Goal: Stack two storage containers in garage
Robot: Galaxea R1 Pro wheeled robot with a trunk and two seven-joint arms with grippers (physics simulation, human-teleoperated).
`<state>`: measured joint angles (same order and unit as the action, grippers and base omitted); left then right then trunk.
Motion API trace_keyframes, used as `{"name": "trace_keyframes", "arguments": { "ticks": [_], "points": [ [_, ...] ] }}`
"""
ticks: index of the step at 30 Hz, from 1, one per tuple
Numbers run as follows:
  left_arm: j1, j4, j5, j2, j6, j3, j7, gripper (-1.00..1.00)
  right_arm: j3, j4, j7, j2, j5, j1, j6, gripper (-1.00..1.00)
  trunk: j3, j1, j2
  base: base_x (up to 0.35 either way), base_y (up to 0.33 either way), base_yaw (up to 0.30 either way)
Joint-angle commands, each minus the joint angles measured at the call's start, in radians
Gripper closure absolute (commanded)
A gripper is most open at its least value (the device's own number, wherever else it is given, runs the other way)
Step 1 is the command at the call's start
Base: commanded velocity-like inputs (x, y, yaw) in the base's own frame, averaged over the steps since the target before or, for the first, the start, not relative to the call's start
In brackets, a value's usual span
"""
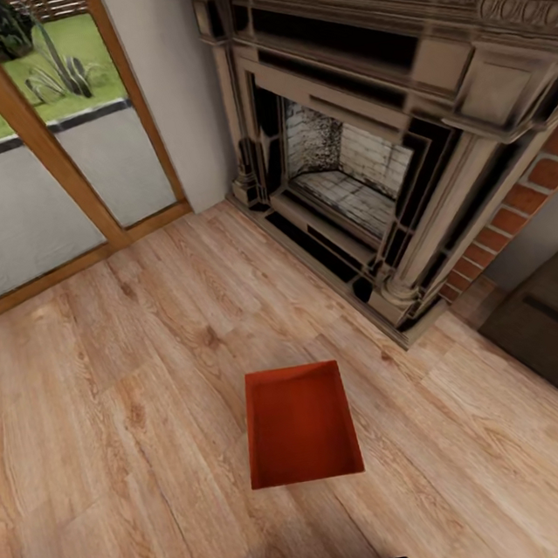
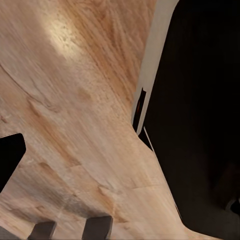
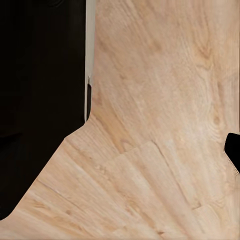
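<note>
One storage container [image 1: 300,424] on wood floor [image 1: 113,424]

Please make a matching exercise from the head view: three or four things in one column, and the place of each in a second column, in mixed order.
Things:
1. bin
2. fireplace
3. glass door
4. dark bench

Places:
a. at the right edge, past the bricks
b. top left, garden behind it
c. on the wood floor, lower centre
d. top right, stone hearth inside

Pairs: 1-c, 2-d, 3-b, 4-a
</note>
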<state>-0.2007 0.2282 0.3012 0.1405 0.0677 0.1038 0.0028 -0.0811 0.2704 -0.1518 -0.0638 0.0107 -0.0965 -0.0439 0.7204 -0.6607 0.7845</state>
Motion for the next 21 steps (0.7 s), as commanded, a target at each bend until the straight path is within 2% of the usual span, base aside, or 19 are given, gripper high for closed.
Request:
{"name": "trace_keyframes", "arguments": {
  "ticks": [1,8,21],
  "points": [
    [0.0,0.002,0.01,0.001,0.006,0.008,0.0,-1.0,-0.008,0.0,-0.006,-0.001,0.001,0.0,-0.001,-1.0,0.001,0.0,0.001,0.0,0.0,0.24],
    [0.0,0.002,0.01,0.001,0.006,0.008,0.0,-1.0,-0.009,0.0,-0.002,-0.001,0.002,0.0,-0.001,-1.0,0.001,0.0,0.001,0.0,0.0,0.182],
    [0.0,0.002,0.01,0.001,0.006,0.008,0.0,-1.0,-0.009,0.0,-0.002,0.001,0.002,0.0,-0.001,-1.0,0.001,0.0,0.001,0.0,0.0,0.016]
  ]
}}
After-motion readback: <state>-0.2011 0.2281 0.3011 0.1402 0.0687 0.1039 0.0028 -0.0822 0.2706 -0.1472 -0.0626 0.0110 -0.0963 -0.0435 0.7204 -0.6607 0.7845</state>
